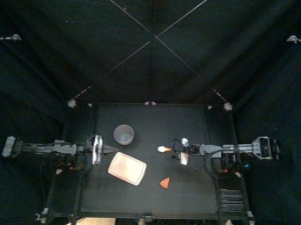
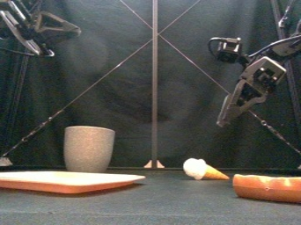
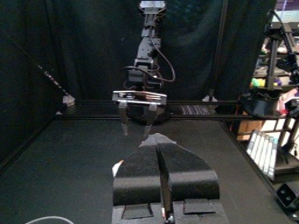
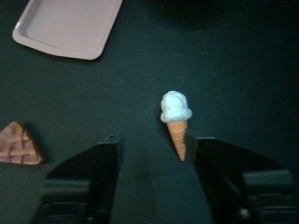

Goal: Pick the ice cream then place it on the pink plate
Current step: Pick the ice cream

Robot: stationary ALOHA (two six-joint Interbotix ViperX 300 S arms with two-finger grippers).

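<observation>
Both grippers are empty; the left gripper (image 3: 163, 144) hangs at the left of the black table (image 1: 194, 189), jaws pressed together; a tall grey speckled cup (image 1: 123, 134) stands behind a flat pink tray (image 1: 127, 167); right of the tray, apart from it, the white-scooped, orange-coned toy ice cream (image 4: 177, 118) lies on its side; an orange-red triangular toy wedge (image 1: 166, 183) sits nearer the front; the right gripper (image 4: 158, 140) hovers above the ice cream, jaws spread wide.

Left arm (image 1: 47, 148) sits back on its own side, raised, left gripper (image 3: 160, 144) with jaws pressed together, while right arm (image 1: 235, 149) reaches inward, wrist tipped down, right gripper (image 4: 158, 142) hanging with jaws spread wide
</observation>
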